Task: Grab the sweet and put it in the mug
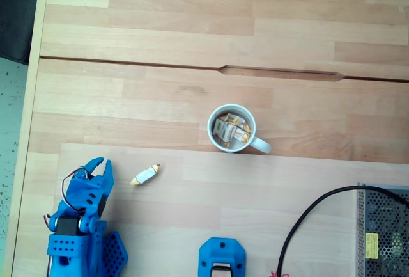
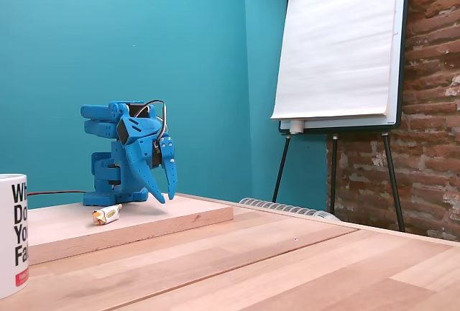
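Reach not yet begun, judging by the layout; gripper [image 1: 101, 169] folded back near the arm's base, fingers nearly together, holding nothing. Sweet [image 1: 145, 174] lying loose on the raised wooden board [image 1: 287, 181], just beside the fingertips, well apart from the mug [image 1: 231, 128] and below-left of it in a fixed view from above; mug already holding several wrapped sweets. Best approach: open wide, come down over the wrapper's middle, pinch across the short side, avoid the twisted ends. Pale wooden table [image 2: 302, 268]; teal wall [image 2: 180, 52], flipchart [image 2: 338, 38] and brick behind.
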Controlling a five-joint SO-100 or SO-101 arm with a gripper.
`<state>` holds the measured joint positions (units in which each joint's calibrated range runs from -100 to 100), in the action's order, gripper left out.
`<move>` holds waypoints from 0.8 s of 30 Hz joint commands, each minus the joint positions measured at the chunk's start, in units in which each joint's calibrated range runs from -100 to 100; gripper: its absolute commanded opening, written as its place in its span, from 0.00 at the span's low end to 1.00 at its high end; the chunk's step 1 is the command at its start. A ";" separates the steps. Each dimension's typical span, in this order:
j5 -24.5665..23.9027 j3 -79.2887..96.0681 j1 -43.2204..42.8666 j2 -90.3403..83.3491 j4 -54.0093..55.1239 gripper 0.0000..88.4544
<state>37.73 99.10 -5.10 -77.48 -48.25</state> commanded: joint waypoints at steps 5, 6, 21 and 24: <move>0.15 0.90 -0.57 -0.49 0.02 0.05; 0.15 0.90 -0.57 -0.49 0.02 0.05; 0.34 0.90 -0.64 -0.49 0.02 0.05; 0.44 0.90 -0.93 -0.49 0.02 0.05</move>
<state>38.07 99.10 -5.24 -77.48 -48.25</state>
